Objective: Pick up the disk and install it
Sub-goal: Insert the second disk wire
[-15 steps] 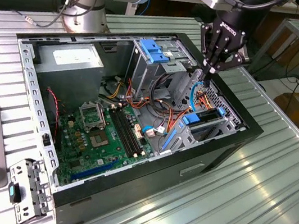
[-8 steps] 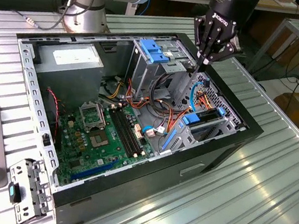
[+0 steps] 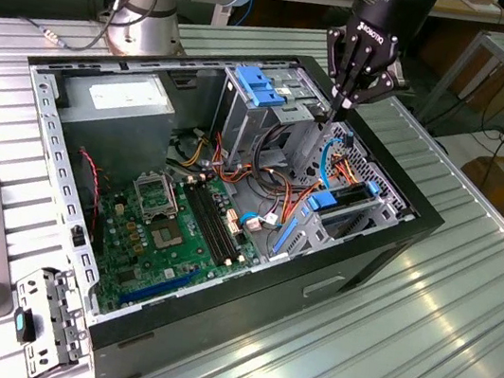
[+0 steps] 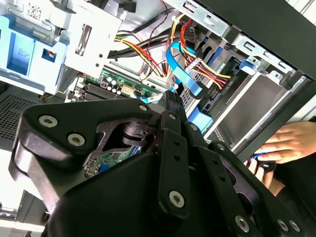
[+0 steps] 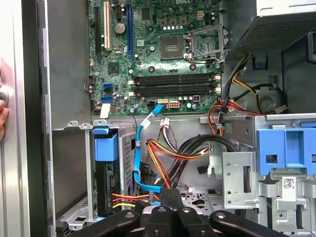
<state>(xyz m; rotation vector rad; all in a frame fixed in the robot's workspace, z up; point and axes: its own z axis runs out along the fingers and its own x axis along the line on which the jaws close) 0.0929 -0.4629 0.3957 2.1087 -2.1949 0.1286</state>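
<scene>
My black gripper [image 3: 344, 103] hangs over the open black computer case [image 3: 355, 263], fingers clenched together with nothing between them, tips just above the bundle of red, yellow and orange cables [image 5: 165, 150] by the flat blue ribbon cable [image 5: 139, 153]. The dark disk with its blue plastic rails [image 5: 105, 168] sits upright in the grey bay at the case's front. The green motherboard [image 3: 174, 229] lies below. A person's hand [image 4: 286, 143] is beyond the case's outer edge.

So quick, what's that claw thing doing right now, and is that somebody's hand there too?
Gripper: closed, holding nothing, above the open computer case.
Person's hand: beyond the case edge, holding a small black-and-blue object.
</scene>
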